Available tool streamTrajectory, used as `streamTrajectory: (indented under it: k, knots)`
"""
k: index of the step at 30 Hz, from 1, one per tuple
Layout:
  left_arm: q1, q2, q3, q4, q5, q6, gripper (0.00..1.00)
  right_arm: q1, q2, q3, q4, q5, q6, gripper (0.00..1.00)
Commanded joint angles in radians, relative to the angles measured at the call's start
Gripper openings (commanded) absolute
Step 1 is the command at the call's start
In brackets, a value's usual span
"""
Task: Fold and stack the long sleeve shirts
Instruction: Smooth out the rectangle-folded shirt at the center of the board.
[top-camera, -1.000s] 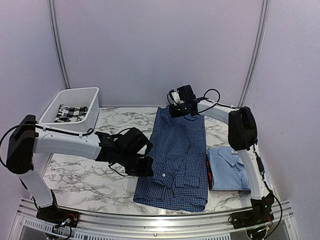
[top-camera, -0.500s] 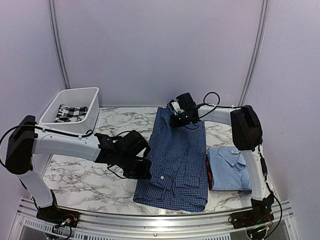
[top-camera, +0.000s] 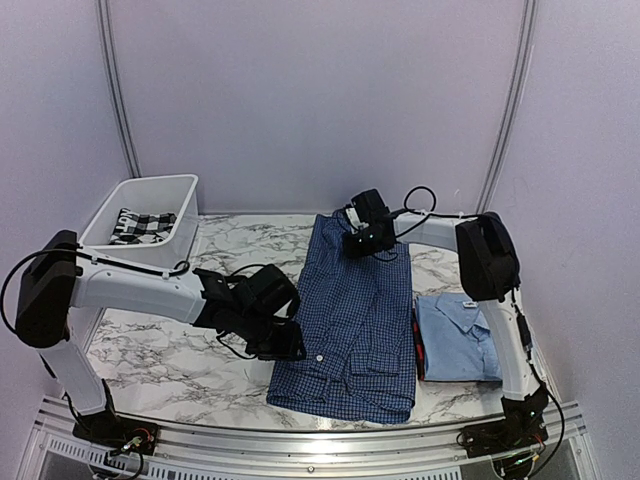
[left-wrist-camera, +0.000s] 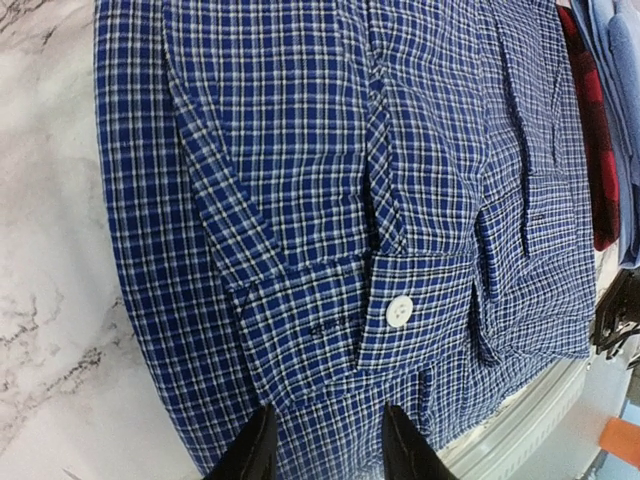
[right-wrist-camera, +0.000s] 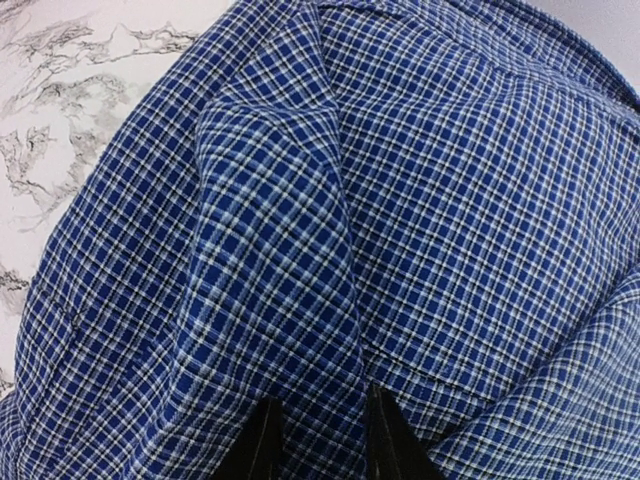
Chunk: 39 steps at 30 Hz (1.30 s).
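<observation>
The dark blue check shirt (top-camera: 355, 310) lies lengthwise in the middle of the table, sides and sleeves folded in, with a buttoned cuff (left-wrist-camera: 398, 312) on top. My left gripper (top-camera: 288, 345) stands over its near left edge; in the left wrist view (left-wrist-camera: 328, 410) the jaws are apart with flat cloth between them. My right gripper (top-camera: 362, 245) is at the collar end; in the right wrist view (right-wrist-camera: 322, 398) a raised ridge of check cloth (right-wrist-camera: 270, 250) runs into its jaws. The light blue shirt (top-camera: 460, 335) lies folded at the right.
A white bin (top-camera: 185, 225) at the back left holds a black-and-white check cloth (top-camera: 140, 225). A red cloth (top-camera: 418, 345) shows under the light blue shirt's left edge. The table's metal front rail (top-camera: 320, 445) runs close to the shirt's near end.
My right gripper has come down and a little nearer over the shirt's far end. My left gripper has shifted slightly nearer along the shirt's left edge.
</observation>
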Motion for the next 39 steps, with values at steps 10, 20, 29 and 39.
streamTrajectory:
  k: [10, 20, 29, 39]
  knots:
    - [0.186, 0.166, 0.295, -0.018, -0.029, 0.204, 0.38, 0.016, -0.140, 0.006, 0.002, -0.067, 0.020, 0.29]
    - [0.312, 0.477, 0.681, 0.049, 0.045, 0.247, 0.31, 0.038, -0.137, -0.072, 0.065, -0.202, 0.076, 0.23]
    - [0.407, 0.751, 0.911, 0.106, 0.238, 0.188, 0.29, 0.029, -0.091, -0.120, 0.074, -0.216, 0.097, 0.20]
    - [0.424, 0.778, 0.911, 0.106, 0.234, 0.176, 0.28, 0.000, -0.097, -0.176, 0.089, -0.217, 0.107, 0.19]
